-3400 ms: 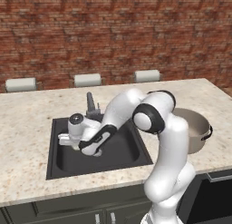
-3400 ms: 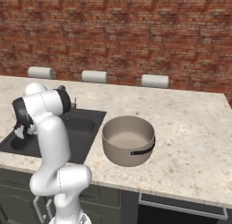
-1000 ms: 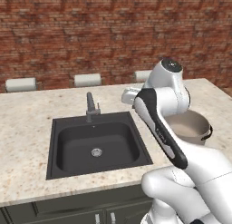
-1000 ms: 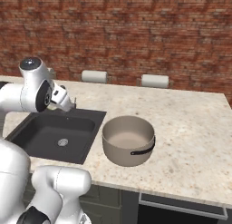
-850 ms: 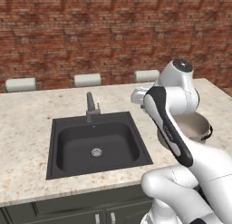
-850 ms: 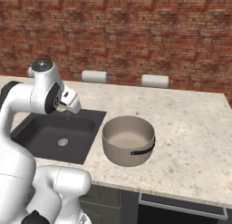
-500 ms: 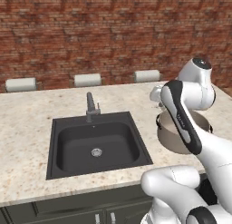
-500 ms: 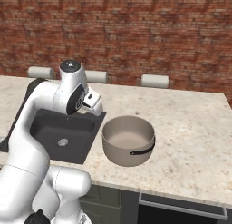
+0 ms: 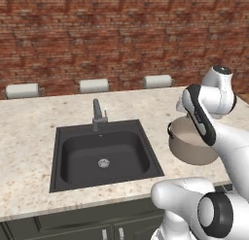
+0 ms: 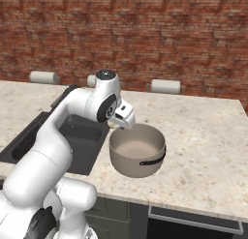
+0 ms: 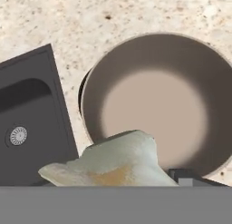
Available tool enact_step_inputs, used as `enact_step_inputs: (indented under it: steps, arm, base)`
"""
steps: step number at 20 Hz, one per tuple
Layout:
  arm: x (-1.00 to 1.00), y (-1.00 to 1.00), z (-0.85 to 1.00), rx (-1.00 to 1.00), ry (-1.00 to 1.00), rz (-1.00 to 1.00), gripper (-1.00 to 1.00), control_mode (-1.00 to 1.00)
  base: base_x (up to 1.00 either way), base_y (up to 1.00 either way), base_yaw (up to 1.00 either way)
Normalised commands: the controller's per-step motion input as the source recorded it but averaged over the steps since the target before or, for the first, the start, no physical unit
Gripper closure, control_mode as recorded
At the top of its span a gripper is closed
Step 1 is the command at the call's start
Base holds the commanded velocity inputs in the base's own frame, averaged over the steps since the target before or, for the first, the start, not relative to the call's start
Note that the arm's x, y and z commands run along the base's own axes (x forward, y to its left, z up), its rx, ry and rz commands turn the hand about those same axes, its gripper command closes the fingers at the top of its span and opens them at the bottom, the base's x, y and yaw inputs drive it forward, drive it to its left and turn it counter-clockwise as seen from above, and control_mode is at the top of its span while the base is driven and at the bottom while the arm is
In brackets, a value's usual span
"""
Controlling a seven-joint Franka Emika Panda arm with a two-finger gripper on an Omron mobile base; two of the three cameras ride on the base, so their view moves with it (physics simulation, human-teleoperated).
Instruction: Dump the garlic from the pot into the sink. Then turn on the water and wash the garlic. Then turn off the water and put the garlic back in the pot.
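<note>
A: Left base view. What is noted?

B: The sink (image 9: 73,159) is seen recessed in the speckled counter (image 9: 29,132), its silver drain (image 9: 103,162) on the basin floor and the short grey faucet (image 9: 97,115) at its far rim. The pot (image 9: 192,146) is set on the counter just right of the sink, partly covered by the white arm. Three pale stool backs (image 9: 93,85) are lined up behind the counter's far edge.

A: Right base view?

B: The pot (image 10: 138,151) is seen upright on the counter (image 10: 203,136), pale interior exposed, a dark side handle (image 10: 151,161) facing the camera. The fingers (image 10: 121,123) are held just above the pot's near-left rim. A pale lump is glimpsed under the hand, too small to be made out there. The sink (image 10: 77,134) is mostly hidden behind the arm.

A: Hand view?

B: The garlic (image 11: 113,162) is seen close up at the bottom, directly before the camera and over the pot's near rim, a tan patch on its pale skin. It appears to be gripped between the fingers; one dark fingertip (image 11: 183,175) is seen beside it, closed against its right side. The pot (image 11: 149,105) lies below, and the sink (image 11: 31,123) with its drain (image 11: 18,135) is noted at the left.
</note>
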Motion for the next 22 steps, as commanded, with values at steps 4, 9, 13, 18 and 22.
enact_step_inputs:
  steps: [4, 9, 13, 18, 22]
  arm:
    - [0.23, -0.28, -0.64, -0.07, 0.11, -0.09, 1.0, -1.0]
    - [0.31, -0.28, -0.59, -0.02, 0.12, -0.08, 1.0, -1.0]
    - [0.06, -0.26, -0.57, 0.0, 0.15, -0.07, 1.0, -1.0]
    - [0.0, -0.24, -0.57, 0.0, 0.17, -0.06, 1.0, -1.0]
    - [0.08, -0.21, -0.47, 0.0, 0.14, -0.05, 1.0, -1.0]
  base:
    - [0.0, 0.0, 0.0]
    - [0.0, 0.0, 0.0]
    - [0.0, 0.0, 0.0]
    - [0.0, 0.0, 0.0]
    - [0.0, 0.0, 0.0]
